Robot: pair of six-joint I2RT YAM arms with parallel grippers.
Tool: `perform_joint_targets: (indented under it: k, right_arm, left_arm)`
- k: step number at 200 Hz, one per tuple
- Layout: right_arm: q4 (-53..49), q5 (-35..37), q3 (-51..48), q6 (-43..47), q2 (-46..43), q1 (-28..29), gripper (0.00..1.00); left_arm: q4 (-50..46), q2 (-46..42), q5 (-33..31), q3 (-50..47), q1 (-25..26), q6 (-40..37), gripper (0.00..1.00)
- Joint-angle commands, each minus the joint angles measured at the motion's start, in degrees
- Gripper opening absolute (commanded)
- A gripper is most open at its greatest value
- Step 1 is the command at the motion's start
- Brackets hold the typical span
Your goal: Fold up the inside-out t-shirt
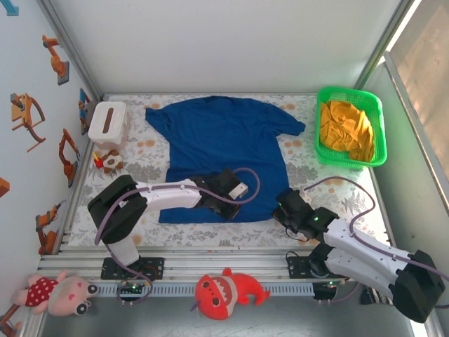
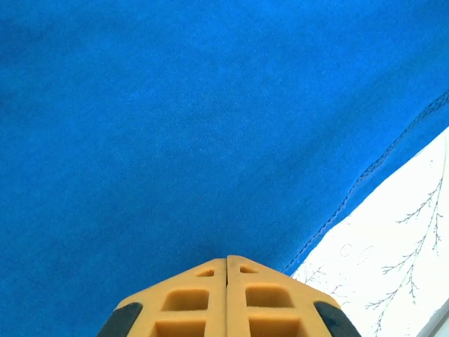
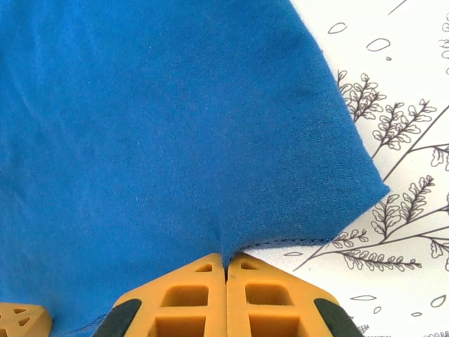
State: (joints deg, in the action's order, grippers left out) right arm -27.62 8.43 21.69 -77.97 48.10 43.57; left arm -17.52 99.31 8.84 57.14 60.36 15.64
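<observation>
Cloth first: the shirt (image 1: 224, 147) lies spread flat, royal blue, in the middle of the table (image 1: 316, 179), collar toward the far side and bottom hem toward the arm bases. It stops just short of the green basket (image 1: 345, 163) of orange cloth at the far right. The right end effector (image 3: 225, 256) sits at the near right corner of the hem, fingers pressed together with a fold of blue fabric puckered between the tips, so it holds the shirt. The left end effector (image 2: 226, 261) is down on the lower body of the shirt, just inside the stitched hem and nearer the middle than the left corner. Its fingers are closed tight too, tips buried in the cloth, and to my eye it has nipped a bit of fabric, though the pinch is less plain than on the right. I'd judge this to be the start of the first fold: hem gripped, nothing lifted yet, the shirt all in one layer. The next move calls for both arms to rise together and carry the hem toward the collar at an even pace, keeping the edge taut between them. The near left corner is ungripped, so it may sag or trail and spoil the crease.
</observation>
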Motion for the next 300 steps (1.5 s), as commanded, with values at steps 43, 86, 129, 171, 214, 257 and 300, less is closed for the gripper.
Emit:
perform_joint_targets:
  k: [43,86,129,171,214,257,300]
  right_arm:
    - [-0.3,2.0,0.1,-0.5,0.3,-0.5,0.0]
    - [-0.2,1.9,0.2,-0.5,0.5,-0.5,0.0]
    - [-0.2,1.9,0.1,-0.5,0.5,-0.4,0.0]
    - [-0.1,1.9,0.2,-0.5,0.5,-0.5,0.0]
    - [-0.2,1.9,0.4,-0.3,0.5,-0.5,0.0]
    - [0.6,-1.6,4.1,5.1,0.2,-0.5,0.41]
    - [3.9,-6.5,7.6,4.8,-0.9,-0.4,0.55]
  left_arm:
    - [0.4,-1.3,0.6,-1.3,0.2,0.2,0.52]
    - [1.1,-0.6,0.6,-2.0,0.3,0.5,0.41]
    - [1.5,-1.1,0.0,-2.0,0.2,0.6,0.19]
    - [-0.7,-4.1,-1.0,-0.6,0.3,0.3,0.0]
    - [-3.1,-6.9,-1.1,1.0,0.2,-0.1,0.0]
    - [-4.7,-8.7,-0.8,2.1,0.2,0.4,0.0]
    - [-4.4,-11.5,-2.7,2.1,0.2,1.5,0.0]
